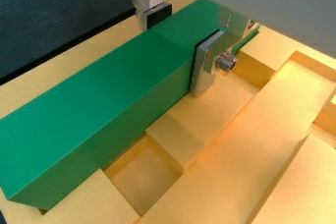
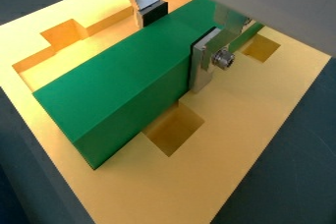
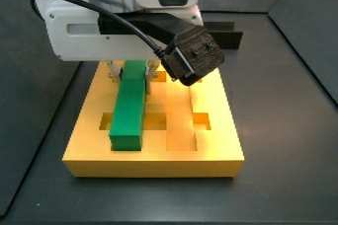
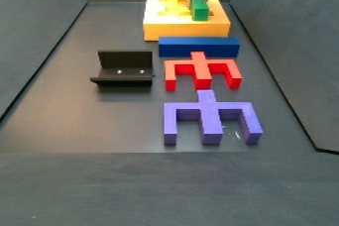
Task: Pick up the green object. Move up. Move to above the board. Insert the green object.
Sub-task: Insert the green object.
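The board (image 3: 152, 158), the largest thing in view, is seen lying flat on the dark tabletop (image 4: 79, 185), which is enclosed by dark walls at the back and sides; no further room detail is shown. Along the board's length the green object (image 3: 129, 111) is laid in a groove, and in both wrist views its underside appears to be seated against the yellow surface, with square recesses left open beside it. The pick-up, the lift and the move over the board are therefore judged complete, and the insertion is judged to be nearly or fully done; whether the bar is pressed fully home cannot be told. What is left, at most, is the final seating and the release.

In a side view a blue bar (image 4: 196, 48) is seen just in front of the board, then a red notched block (image 4: 201, 71) and a purple notched block (image 4: 209, 118), each not far from the fixture (image 4: 121, 68) standing to one side.

The tool (image 1: 180, 43) is positioned over the far part of the board, and its silver fingers (image 2: 206, 61) are clamped across the width of the green object, a dark pad being pressed on each side face.
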